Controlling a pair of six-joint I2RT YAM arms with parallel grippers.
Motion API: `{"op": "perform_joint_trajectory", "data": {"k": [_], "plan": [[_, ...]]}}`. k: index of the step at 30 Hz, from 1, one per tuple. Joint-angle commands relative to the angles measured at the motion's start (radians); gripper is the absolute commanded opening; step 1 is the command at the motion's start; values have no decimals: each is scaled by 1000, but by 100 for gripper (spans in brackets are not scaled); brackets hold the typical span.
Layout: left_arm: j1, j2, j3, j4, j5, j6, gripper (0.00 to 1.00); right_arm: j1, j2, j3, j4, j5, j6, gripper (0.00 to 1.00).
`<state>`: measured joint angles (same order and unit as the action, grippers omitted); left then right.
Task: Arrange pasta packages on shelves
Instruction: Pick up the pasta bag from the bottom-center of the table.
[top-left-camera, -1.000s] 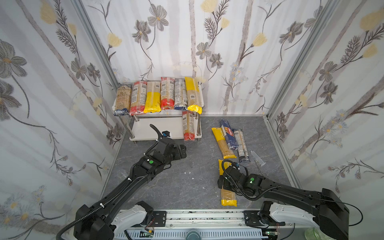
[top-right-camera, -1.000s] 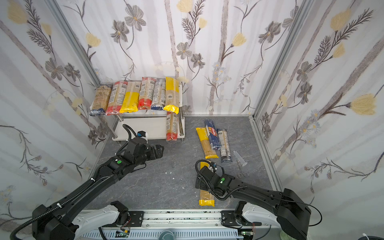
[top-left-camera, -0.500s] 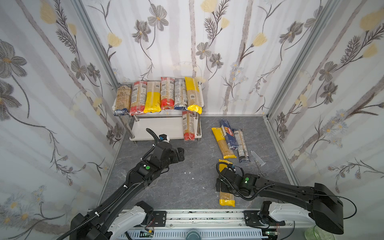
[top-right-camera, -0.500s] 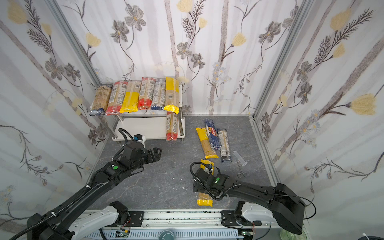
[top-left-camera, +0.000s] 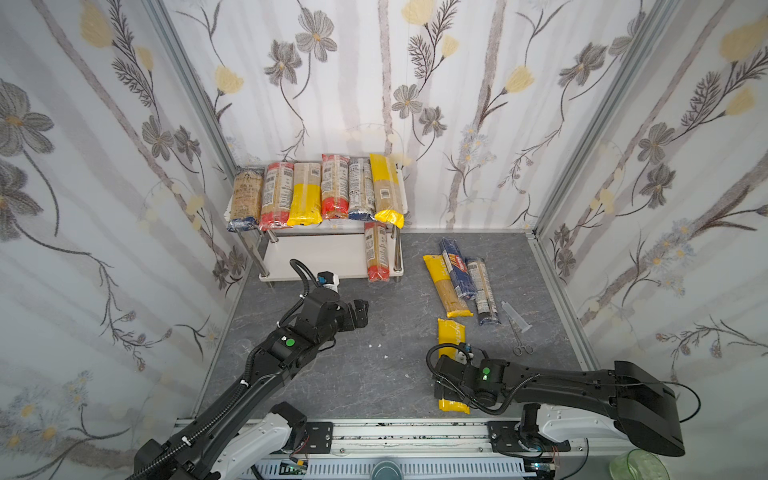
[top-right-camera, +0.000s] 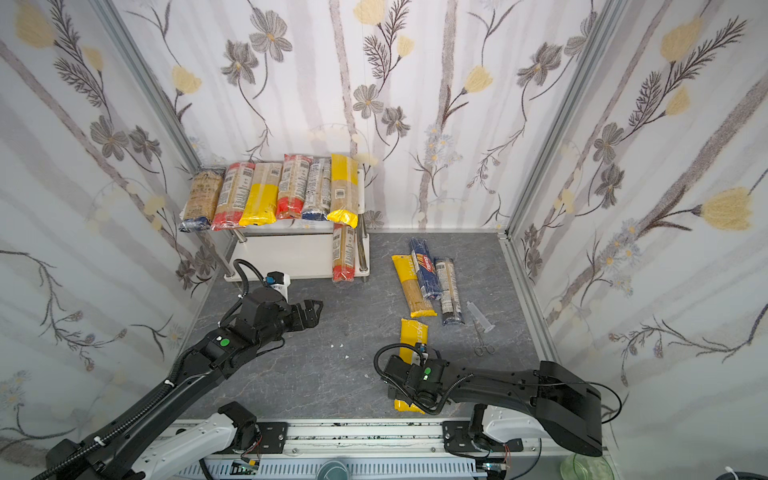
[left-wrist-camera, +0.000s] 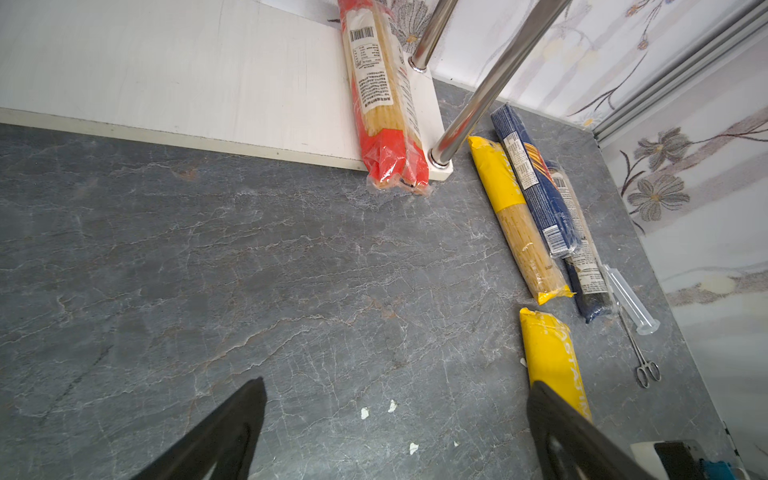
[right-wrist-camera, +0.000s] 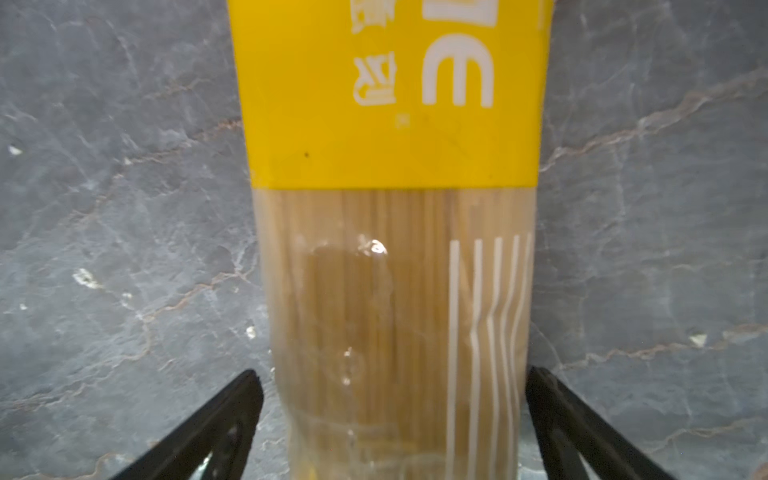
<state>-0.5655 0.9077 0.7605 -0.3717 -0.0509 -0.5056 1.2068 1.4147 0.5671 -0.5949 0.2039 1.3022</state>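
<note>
Grey counter (right-wrist-camera: 124, 208) bears a yellow packet (right-wrist-camera: 390, 124) lying between the spread jaws of the right pincer (right-wrist-camera: 395, 372); the left pincer (left-wrist-camera: 397, 382) gapes empty above bare counter; ahead of it, shelves (left-wrist-camera: 166, 75) hold a red packet (left-wrist-camera: 382, 104).

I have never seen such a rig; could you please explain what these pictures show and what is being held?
Two black robot arms with two-fingered grippers work over a grey table. Both top views look down from overhead; each wrist view comes from a camera on one arm. The white two-tier rack carries six spaghetti packets on top and a red-ended packet below. Three more packets lie on the table beside a syringe and small scissors. The left gripper hangs open and empty. The right gripper stands open astride a yellow packet, not yet gripping. Nothing is held.
</note>
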Motion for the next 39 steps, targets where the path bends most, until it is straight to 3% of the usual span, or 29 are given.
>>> {"op": "perform_joint_trajectory", "data": {"k": [1, 4, 8, 11, 14, 25, 33, 39], "plan": [[2, -34, -11, 17, 18, -15, 100, 24, 57, 19, 29, 36, 68, 100], [1, -55, -12, 10, 32, -22, 100, 41, 124, 43, 45, 36, 81, 91], [1, -81, -12, -11, 54, -54, 100, 83, 169, 69, 55, 34, 112, 58], [1, -89, -6, -39, 64, -75, 100, 104, 159, 72, 75, 29, 124, 39], [1, -84, 4, -73, 38, -96, 100, 113, 129, 91, 84, 41, 101, 27], [82, 41, 99, -137, 13, -120, 100, 65, 48, 293, 111, 27, -175, 24], [239, 82, 112, -172, 60, -117, 100, -58, 35, 324, 230, -95, -321, 23], [298, 99, 114, -190, 72, -108, 100, -146, 129, 458, 244, -179, -455, 23]]}}
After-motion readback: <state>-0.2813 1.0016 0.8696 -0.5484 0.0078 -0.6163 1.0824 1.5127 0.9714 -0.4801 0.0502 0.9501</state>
